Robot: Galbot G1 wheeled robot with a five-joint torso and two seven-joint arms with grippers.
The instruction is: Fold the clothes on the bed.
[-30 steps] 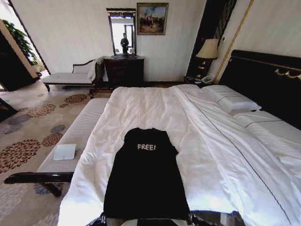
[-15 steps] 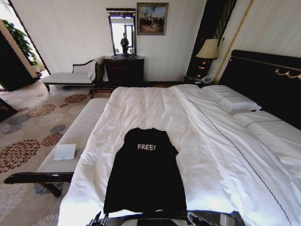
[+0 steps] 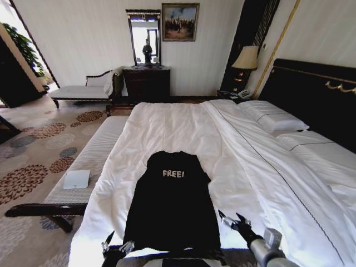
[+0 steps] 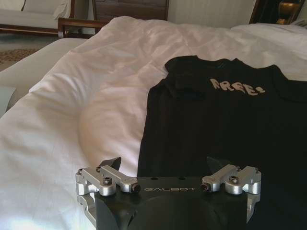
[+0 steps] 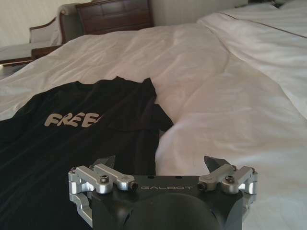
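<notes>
Black soft T-shirt [image 3: 172, 208] lies flat on white rumpled bed [image 3: 183, 128]. Left claw [image 3: 118, 247] and right claw [image 3: 233, 221] gape at the hem corners.

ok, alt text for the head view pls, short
A black T-shirt with white "FREE!" lettering lies flat on the white bed. The left pincer sits at its near left corner and the right pincer, open, at its near right edge. A pale bench stands to the left.
</notes>
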